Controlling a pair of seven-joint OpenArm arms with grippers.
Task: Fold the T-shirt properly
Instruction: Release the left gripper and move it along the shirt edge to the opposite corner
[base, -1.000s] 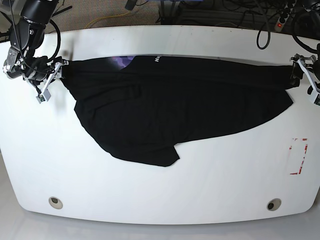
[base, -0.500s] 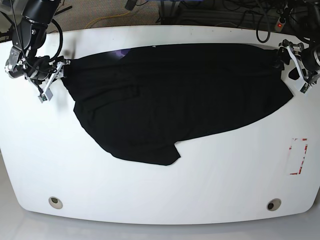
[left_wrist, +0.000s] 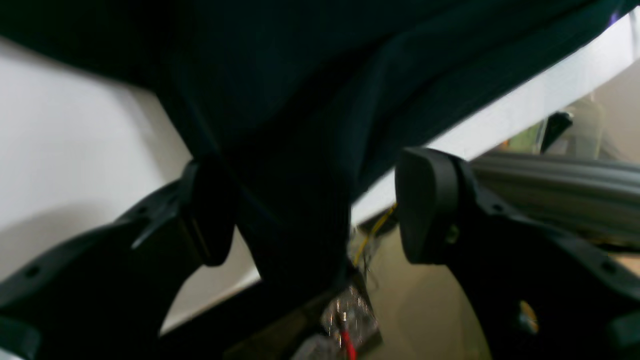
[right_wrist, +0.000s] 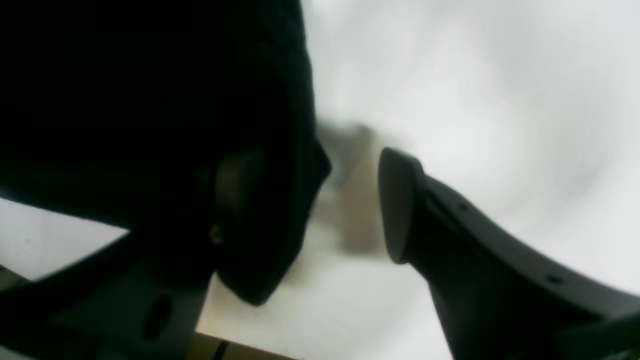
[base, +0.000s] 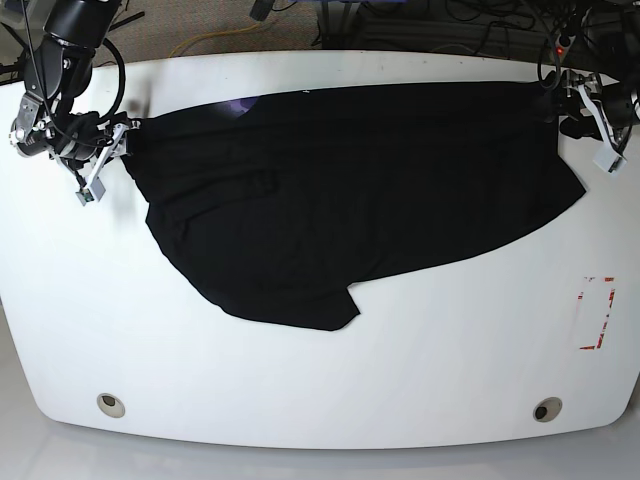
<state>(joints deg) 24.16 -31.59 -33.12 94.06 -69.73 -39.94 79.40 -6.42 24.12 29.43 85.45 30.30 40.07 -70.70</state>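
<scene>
Since a second ago the left gripper (base: 585, 112) has drawn the shirt (base: 340, 190) toward the bench's (base: 320, 380) far edge, covering the print; both grippers' fingers are spread, right gripper (base: 105, 155) at the opposite end.

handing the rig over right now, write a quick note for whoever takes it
Left claw: jaws apart in its wrist view, with T-shirt cloth bunched between them against one pad; not clamped.
Right claw: jaws apart too, a fold of cloth lying over one pad.
The T-shirt lies spread across the white table, plain black side up, top edge stretched between the two claws, a sliver of purple print at the far edge, one sleeve pointing to the near side.
Done: shirt laid out flat.
Left: the remaining folds.
</scene>
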